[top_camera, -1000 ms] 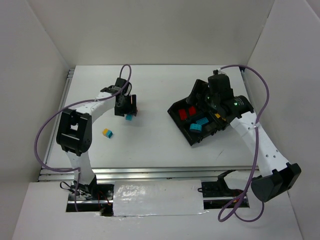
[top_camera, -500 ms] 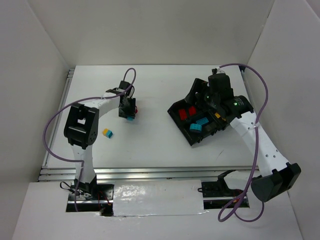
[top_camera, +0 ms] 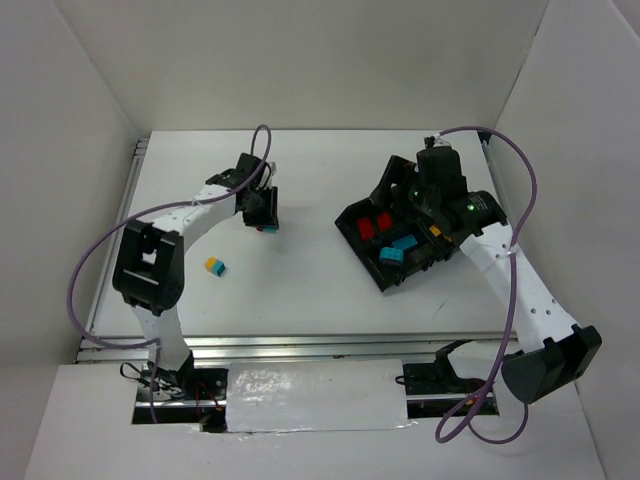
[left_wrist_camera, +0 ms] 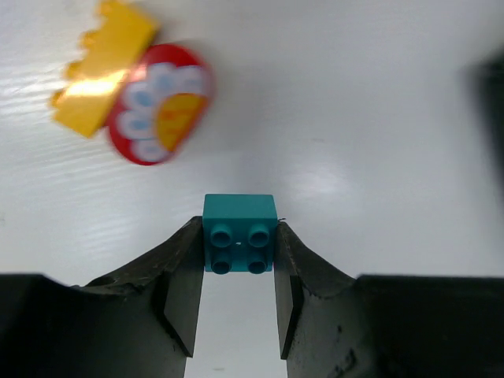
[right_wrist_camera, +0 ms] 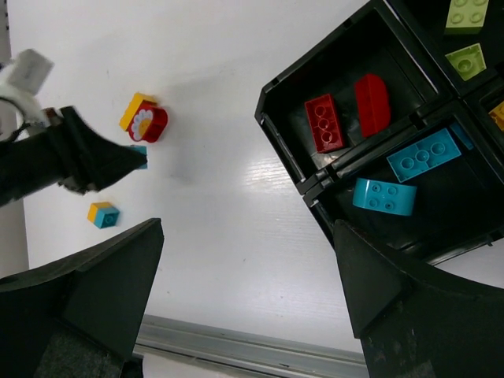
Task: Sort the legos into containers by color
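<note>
Left gripper (top_camera: 264,211) hangs over the left-centre of the white surface (top_camera: 300,290); right gripper (top_camera: 418,193) hovers above the black tray (top_camera: 346,218) at the right. Left wrist view: jaws clamped on a teal brick (left_wrist_camera: 239,232), a red flower piece (left_wrist_camera: 160,102) and yellow brick (left_wrist_camera: 102,67) lying just beyond. Right wrist view: jaws spread wide, empty, above compartments (right_wrist_camera: 394,57) holding red bricks (right_wrist_camera: 324,122) and cyan bricks (right_wrist_camera: 424,155).

A flat white table (top_camera: 320,295) stands boxed in by plain white panel walls (top_camera: 330,65) behind and on both sides. Grooved silver metal rails (top_camera: 300,346) edge its near side. The light is soft and even.
</note>
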`<state>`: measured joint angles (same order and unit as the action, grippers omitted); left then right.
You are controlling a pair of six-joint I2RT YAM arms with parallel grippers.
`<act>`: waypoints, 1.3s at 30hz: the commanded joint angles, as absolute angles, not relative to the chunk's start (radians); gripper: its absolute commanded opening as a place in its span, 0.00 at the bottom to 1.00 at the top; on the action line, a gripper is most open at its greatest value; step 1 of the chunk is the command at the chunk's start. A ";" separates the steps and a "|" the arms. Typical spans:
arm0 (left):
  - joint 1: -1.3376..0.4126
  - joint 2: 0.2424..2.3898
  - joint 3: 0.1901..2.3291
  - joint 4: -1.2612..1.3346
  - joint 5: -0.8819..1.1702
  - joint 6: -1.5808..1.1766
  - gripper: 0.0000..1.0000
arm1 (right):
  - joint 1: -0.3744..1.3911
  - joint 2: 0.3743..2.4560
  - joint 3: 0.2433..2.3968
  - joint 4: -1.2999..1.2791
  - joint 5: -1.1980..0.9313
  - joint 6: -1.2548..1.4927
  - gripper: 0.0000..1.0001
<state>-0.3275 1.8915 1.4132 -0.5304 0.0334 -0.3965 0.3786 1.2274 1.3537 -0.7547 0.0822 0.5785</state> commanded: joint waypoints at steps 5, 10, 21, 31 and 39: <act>-0.500 1.759 1.567 -0.445 0.314 -0.399 0.01 | 0.315 1.192 1.422 -0.728 0.173 0.655 0.96; -0.620 1.919 1.816 -0.495 0.342 -0.416 0.04 | 0.305 1.135 1.497 -0.828 0.377 0.756 0.96; -0.729 2.206 2.157 -0.434 0.528 -0.506 0.16 | 0.295 1.078 1.572 -0.859 0.445 0.750 0.97; -0.798 2.329 2.253 -0.406 0.577 -0.531 0.64 | 0.293 1.066 1.543 -0.838 0.422 0.729 0.97; -0.795 2.300 2.273 -0.469 0.473 -0.488 0.99 | 0.293 1.074 1.531 -0.822 0.384 0.712 0.97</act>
